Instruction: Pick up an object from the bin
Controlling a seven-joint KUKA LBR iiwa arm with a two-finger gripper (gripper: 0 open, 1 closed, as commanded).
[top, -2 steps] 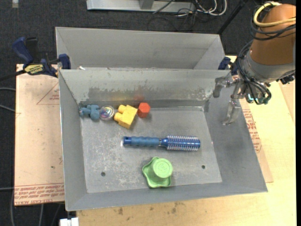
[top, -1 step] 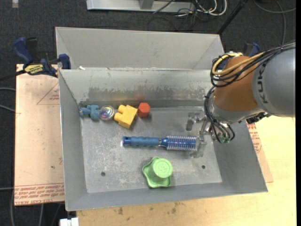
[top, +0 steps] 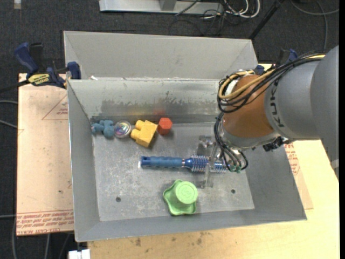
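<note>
Grey robot arm (top: 302, 101) reaches in from the right. Its claw (top: 206, 163) hangs released, fingers spread either side of the bristled head of a blue plastic brush (top: 161, 162) lying mid-bin. Near it sits a green lobed plastic lid (top: 181, 197). Farther back are a yellow plastic block (top: 143, 132) and a small orange piece (top: 165, 124).

gripper (top: 208, 164) over bristle end of blue brush (top: 161, 163), green lid (top: 181, 197) nearby, yellow block (top: 144, 132) near back wall
</note>
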